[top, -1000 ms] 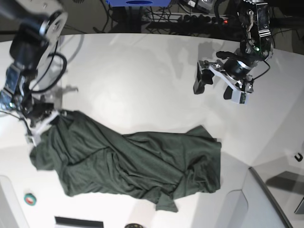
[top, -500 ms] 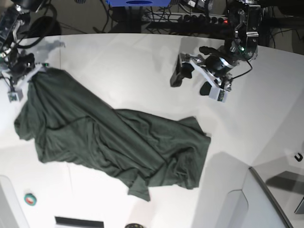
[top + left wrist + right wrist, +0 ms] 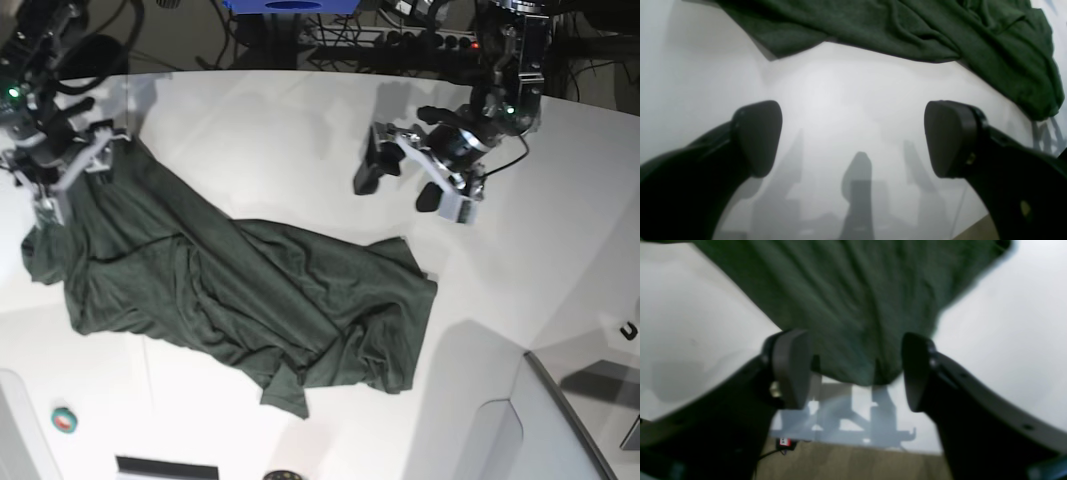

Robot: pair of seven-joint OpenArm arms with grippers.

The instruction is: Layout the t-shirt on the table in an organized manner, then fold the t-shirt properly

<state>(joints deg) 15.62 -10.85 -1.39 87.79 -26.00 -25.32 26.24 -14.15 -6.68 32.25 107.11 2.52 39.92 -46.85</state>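
T-shirt [image 3: 240, 300], rumpled on the table [image 3: 300, 140]: soft, light, limp knit, best pinched at hem corners; left gripper [image 3: 410, 185] wide, empty; right gripper [image 3: 853, 370] parted, astride its edge.

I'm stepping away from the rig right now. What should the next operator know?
Left gripper: open, empty, above bare table short of the shirt's edge.
Right gripper: jaws apart, the shirt's corner lies between them, no grip visible.
Dark green knit t-shirt: stretched diagonally across the white tabletop, wrinkled, layers overlapping, one sleeve sticking out at the near edge.
Done: nothing finished.
Left: flatten it, straighten the sleeves, then fold.
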